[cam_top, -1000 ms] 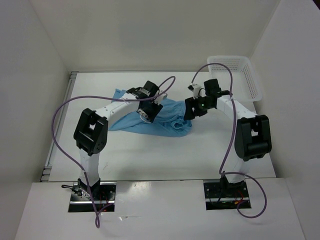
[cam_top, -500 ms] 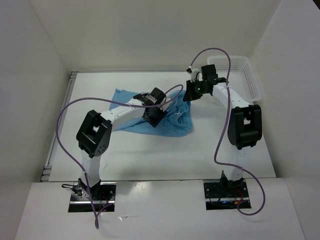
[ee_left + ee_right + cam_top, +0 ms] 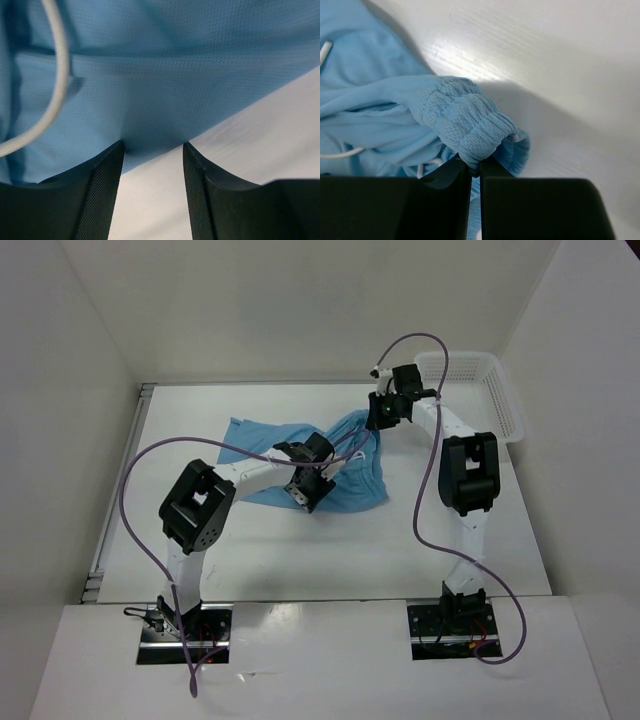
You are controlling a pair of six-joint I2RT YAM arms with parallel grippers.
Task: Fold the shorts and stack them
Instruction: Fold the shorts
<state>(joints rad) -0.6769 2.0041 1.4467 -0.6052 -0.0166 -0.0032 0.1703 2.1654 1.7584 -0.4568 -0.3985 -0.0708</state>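
Note:
The light sky-blue shorts (image 3: 340, 475) lie crumpled in the middle of the white table. My right gripper (image 3: 378, 416) is shut on the gathered elastic waistband (image 3: 465, 120) and holds that edge lifted at the shorts' far right corner; in the right wrist view the gripper (image 3: 475, 167) pinches the fabric between its tips. My left gripper (image 3: 306, 491) is open at the shorts' near edge. In the left wrist view the gripper (image 3: 152, 150) has the hem of the shorts (image 3: 165, 90) at its tips, with bare table between the fingers (image 3: 102, 192). The white drawstring (image 3: 57, 75) curves over the cloth at the left.
A white plastic mesh basket (image 3: 484, 390) stands at the back right corner, close behind the right arm. White walls enclose the table on three sides. Purple cables loop above both arms.
My right gripper has moved back and left, pulling the waistband with it. My left gripper has moved right and nearer, to the shorts' near edge.

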